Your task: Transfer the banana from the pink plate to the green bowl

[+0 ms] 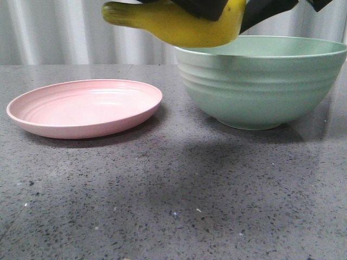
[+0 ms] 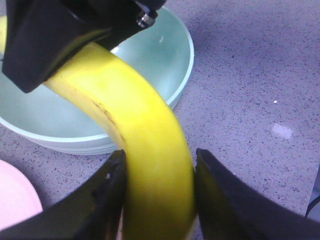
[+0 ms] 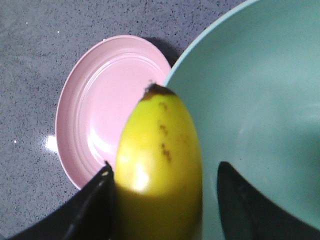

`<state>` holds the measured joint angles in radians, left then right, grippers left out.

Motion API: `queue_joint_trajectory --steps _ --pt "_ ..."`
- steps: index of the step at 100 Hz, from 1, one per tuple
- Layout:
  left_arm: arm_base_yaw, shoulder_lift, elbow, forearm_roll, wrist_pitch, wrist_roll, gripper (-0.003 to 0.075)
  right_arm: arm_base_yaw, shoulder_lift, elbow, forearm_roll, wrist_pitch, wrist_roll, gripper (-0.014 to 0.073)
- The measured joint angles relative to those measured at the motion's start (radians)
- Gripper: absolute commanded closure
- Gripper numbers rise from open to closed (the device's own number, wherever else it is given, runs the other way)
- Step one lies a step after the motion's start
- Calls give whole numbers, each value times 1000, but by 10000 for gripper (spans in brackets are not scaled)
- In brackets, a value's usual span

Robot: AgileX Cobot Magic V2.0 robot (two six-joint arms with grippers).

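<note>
The yellow banana hangs in the air over the near-plate rim of the green bowl, its greenish end toward the pink plate. The plate holds nothing. My left gripper is shut on the banana, both fingers pressed against it. My right gripper stands around the banana; one finger touches it and the other is apart, with the bowl showing through the gap. The right gripper's body also shows in the left wrist view. In the front view only black fingers show at the top edge.
The grey speckled tabletop carries the plate on the left and the bowl on the right, a short gap between them. A pale corrugated wall stands behind the table.
</note>
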<state>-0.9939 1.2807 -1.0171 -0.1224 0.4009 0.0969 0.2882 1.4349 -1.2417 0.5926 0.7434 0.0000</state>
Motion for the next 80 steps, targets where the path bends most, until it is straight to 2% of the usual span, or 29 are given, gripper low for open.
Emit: queue_joint_trajectory --steps 15,25,49,80 --pt "0 0 0 0 -2 1 450 1 0 0 9 -2 6 459" --pt "0 0 0 0 -4 1 410 1 0 0 9 -2 7 503" --pt "-1 0 -2 0 -17 3 284 1 2 0 5 -2 7 512" --pt "-1 -23 -11 14 -24 4 279 -24 4 -17 7 28 7 512"
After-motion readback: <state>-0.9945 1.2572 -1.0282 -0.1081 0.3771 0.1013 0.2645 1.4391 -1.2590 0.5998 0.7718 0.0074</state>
